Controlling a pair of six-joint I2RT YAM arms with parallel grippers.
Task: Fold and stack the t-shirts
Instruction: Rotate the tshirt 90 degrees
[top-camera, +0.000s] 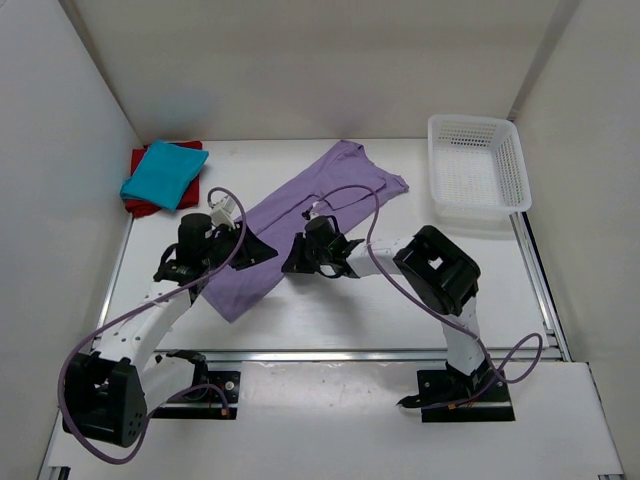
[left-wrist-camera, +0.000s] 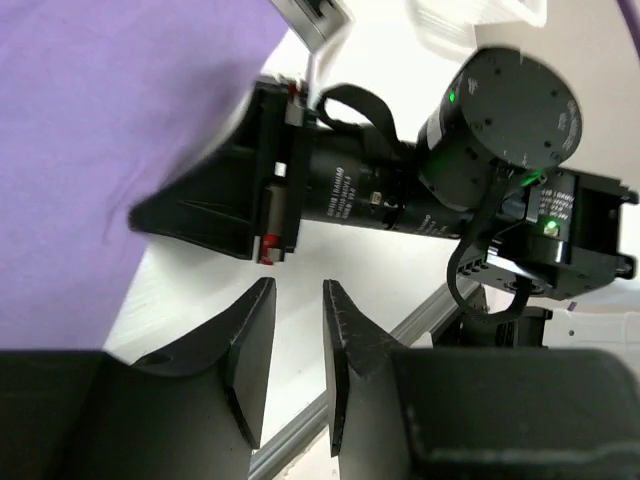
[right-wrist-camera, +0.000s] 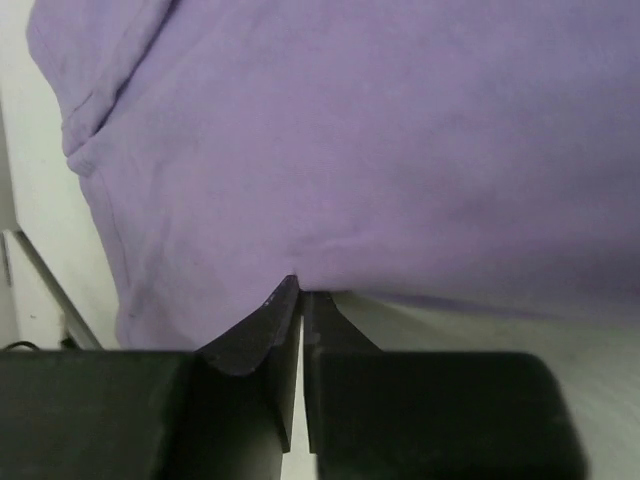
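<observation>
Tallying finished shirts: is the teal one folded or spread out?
Folded: the teal shirt is a compact rectangle, no sleeves showing, lying on the dark red shirt.

The left arm (top-camera: 150, 318) and right arm (top-camera: 462, 345) are white tubes with bulky black joint housings, looping purple cables (top-camera: 383, 272), black wedge-shaped jaws and small green lights (left-wrist-camera: 548, 226).

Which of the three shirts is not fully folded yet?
The lavender shirt, lying partly folded in the middle between the two arms. The teal shirt and the red shirt are folded and stacked in the far left corner, teal on top.
</observation>
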